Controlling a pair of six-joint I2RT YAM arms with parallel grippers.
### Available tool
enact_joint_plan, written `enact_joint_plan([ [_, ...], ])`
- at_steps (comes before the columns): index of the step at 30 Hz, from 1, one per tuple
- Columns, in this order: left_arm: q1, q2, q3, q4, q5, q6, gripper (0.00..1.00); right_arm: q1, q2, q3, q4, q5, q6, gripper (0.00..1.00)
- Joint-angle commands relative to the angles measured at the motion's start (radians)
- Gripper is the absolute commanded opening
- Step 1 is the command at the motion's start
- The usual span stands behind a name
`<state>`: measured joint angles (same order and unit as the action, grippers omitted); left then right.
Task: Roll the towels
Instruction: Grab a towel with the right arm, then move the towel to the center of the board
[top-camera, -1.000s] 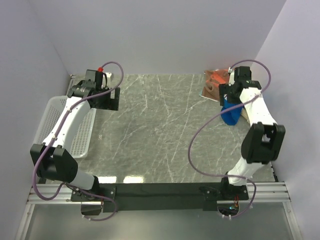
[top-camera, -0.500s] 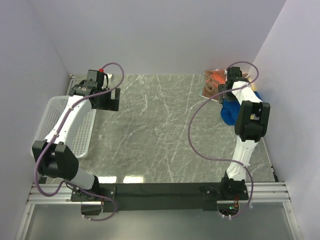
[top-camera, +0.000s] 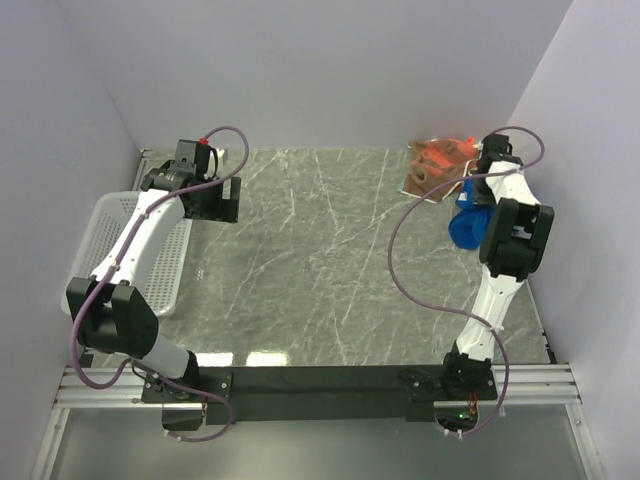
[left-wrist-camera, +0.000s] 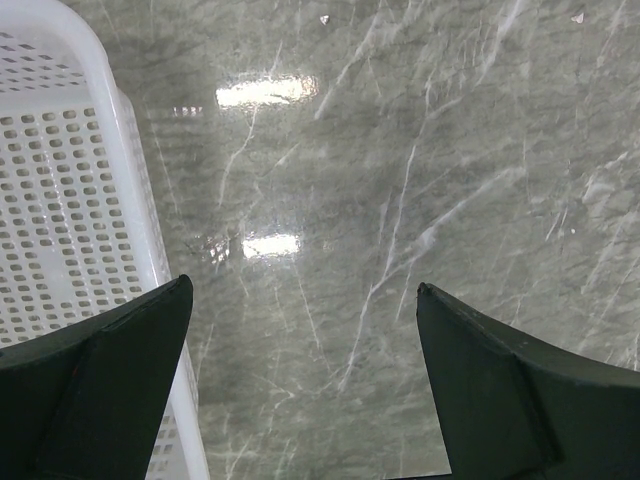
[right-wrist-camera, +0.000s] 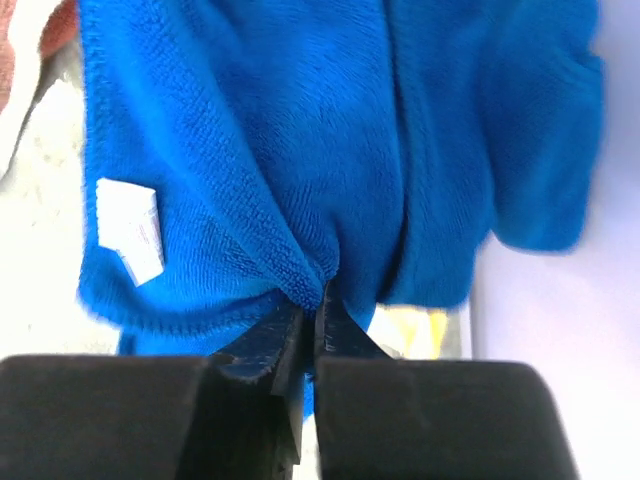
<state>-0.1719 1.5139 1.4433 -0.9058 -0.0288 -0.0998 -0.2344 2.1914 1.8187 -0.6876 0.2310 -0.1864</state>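
The blue towel (right-wrist-camera: 300, 130) carries a small white tag (right-wrist-camera: 130, 228) whose writing is too blurred to read. The towel lies bunched at the far right corner of the table (top-camera: 300, 250), just beside the brown-and-orange towel (top-camera: 432, 165). It has no clear long axis, and its folds run straight away from the right gripper (right-wrist-camera: 315, 300), which is clenched on a pinch of its near edge. The left gripper (left-wrist-camera: 305, 340) is spread wide over bare table beside the white basket (left-wrist-camera: 70, 200).

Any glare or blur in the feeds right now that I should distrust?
Left wrist: two bright light reflections on the table, otherwise sharp. Right wrist: blue towel fills the frame, its white tag looks soft, the background is washed out. Top view: glare patches along the table's near edge.
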Motion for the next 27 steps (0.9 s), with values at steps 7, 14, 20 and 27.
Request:
enact_joint_plan([
  [7,-0.003,0.008,0.054,-0.008,-0.008,-0.035,0.99,-0.032,-0.252,0.215,-0.133,-0.096,-0.045,0.0],
  [14,-0.003,-0.001,0.057,-0.005,-0.01,-0.028,1.0,-0.039,-0.331,0.384,-0.193,-0.096,-0.084,0.0],
  [20,0.0,-0.018,0.069,0.004,0.021,-0.009,0.99,-0.025,-0.433,0.488,-0.262,-0.292,-0.036,0.0],
  [27,0.043,-0.058,0.118,0.028,0.17,0.005,1.0,0.176,-0.671,0.271,-0.257,-0.534,0.01,0.0],
])
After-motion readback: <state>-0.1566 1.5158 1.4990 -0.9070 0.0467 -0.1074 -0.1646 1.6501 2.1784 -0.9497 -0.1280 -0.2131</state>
